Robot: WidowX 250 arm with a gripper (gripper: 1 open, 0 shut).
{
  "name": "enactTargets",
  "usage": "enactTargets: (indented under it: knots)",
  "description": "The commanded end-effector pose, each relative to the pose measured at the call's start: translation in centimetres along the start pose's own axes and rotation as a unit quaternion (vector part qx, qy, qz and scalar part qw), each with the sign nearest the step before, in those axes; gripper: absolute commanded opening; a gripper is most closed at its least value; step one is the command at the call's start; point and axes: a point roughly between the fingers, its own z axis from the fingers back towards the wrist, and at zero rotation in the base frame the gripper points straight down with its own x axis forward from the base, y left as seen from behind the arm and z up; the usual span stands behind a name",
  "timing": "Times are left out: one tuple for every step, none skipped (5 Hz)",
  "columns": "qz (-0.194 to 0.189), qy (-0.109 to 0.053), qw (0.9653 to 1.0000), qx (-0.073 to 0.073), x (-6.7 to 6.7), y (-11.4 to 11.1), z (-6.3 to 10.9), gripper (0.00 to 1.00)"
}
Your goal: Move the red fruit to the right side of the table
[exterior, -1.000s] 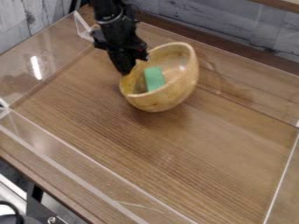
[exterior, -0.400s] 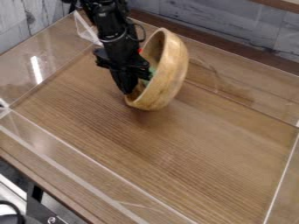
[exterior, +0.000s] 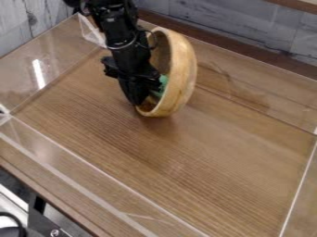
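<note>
Red fruit out of view; closed end effector [exterior: 133, 93] against tipped wooden bowl [exterior: 181, 69]

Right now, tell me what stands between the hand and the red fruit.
The red fruit is not visible. The hand reaches into the tipped wooden bowl, beside a green block. The bowl and hand may hide it.

Soft even light, acrylic glare, low-resolution blur

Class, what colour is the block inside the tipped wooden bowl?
Green block, seen in the only camera view, against the light wooden bowl.
</note>
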Motion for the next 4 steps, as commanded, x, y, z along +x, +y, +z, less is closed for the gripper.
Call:
enactTargets:
  knots:
    - [0.006,-0.043,0.9990,0.009,1.2,-1.2,2.5,0.00]
    - [0.015,-0.064,0.9978,0.007,1.8,-2.4,3.7,0.00]
    - [-0.002,-0.076,0.9971,-0.002,3.2,-3.7,5.4,0.00]
    - [-0.020,-0.086,0.9961,-0.013,4.4,-5.1,7.1,0.00]
